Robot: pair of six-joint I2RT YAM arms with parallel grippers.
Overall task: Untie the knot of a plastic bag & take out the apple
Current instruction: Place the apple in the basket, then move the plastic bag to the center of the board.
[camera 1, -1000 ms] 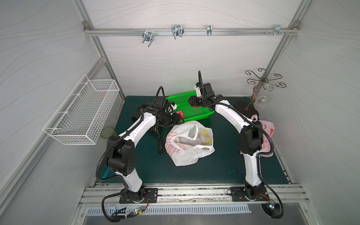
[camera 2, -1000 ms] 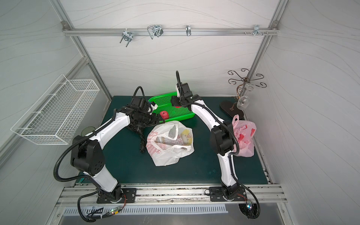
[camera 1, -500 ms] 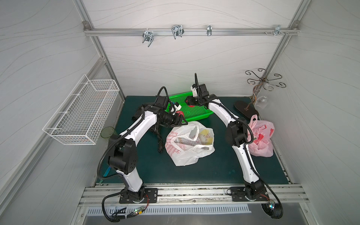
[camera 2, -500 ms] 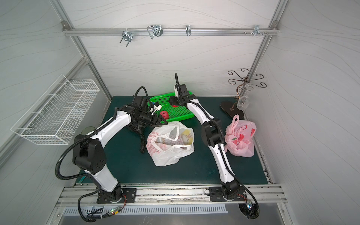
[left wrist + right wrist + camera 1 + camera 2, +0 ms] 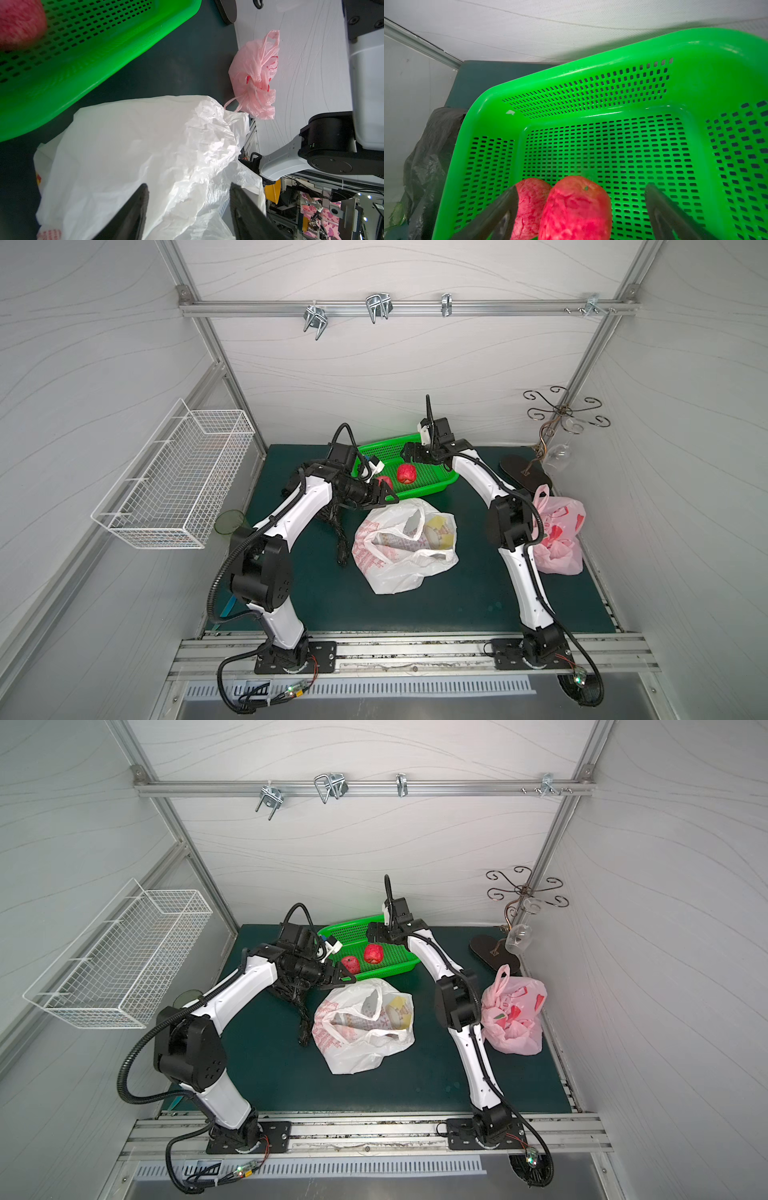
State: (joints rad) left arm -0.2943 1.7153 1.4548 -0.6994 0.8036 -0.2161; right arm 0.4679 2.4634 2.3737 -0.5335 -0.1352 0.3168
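A white-walled booth encloses a dark green bench (image 5: 457,601), with a green basket (image 5: 428,488) at the middle of its back edge.

The change is in that basket. A second ago the right claw (image 5: 580,189) hung over it, narrower, and one of the two red fruits there was partly hidden in it. Now its jaws stand wide, and the apple (image 5: 406,473) lies on the basket floor between them, with a gap on each side. It rests just beside a second apple (image 5: 383,481). So the apple has just been let go and is no longer held.

The left claw (image 5: 188,184) hovers at the back edge of the white bag (image 5: 405,543) in the middle of the bench. Its jaws are partly open, a little narrower than a second ago, and I see nothing pinched between them. The bag's mouth gapes, with no knot left in it.

For this bag the job looks finished: knot undone, apple out and put down. The right claw most likely only has to lift clear without nudging either fruit. A pink bag (image 5: 559,539) at the right edge is still tied and may be the next one.
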